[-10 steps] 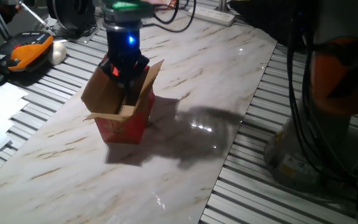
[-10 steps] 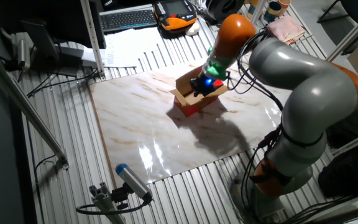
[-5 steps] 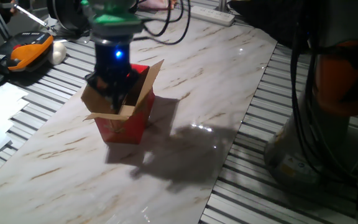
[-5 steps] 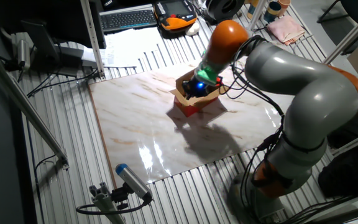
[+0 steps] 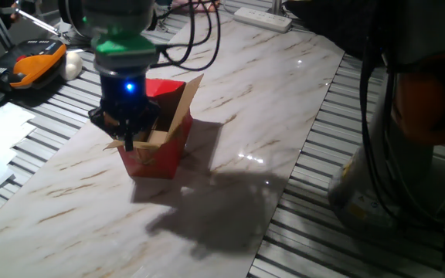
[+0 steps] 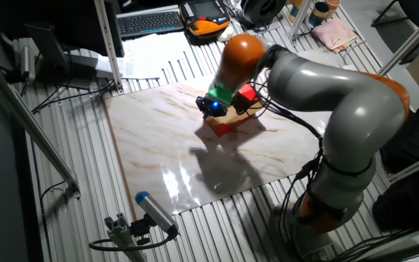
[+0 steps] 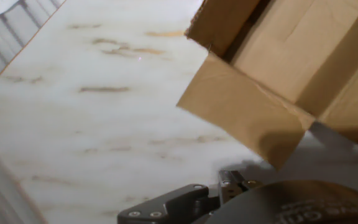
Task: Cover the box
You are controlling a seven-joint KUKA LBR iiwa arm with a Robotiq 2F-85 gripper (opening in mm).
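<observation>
1. Box [image 5: 154, 143]: it stood upright near the middle of the marble tabletop [image 5: 253, 116], top open, its brown flaps [image 7: 244, 112] splayed outward and one red flap raised at the far side.
2. It looked like thin cardboard, so probably light and apt to slide on the glossy top if pushed sideways near its base.
3. The flaps seemed stiff along their panels but free at the creases; I judged they would fold under a gentle downward sweep and might spring partly back.
4. The gripper [image 5: 127, 133] hung at the box's left rim, over the outward flap; its fingers were in view, fully shut with nothing between them.
5. The best contact appeared to be a flap's outer edge, pressed inward and down, rather than a pinch on the walls, which could crush.
</observation>
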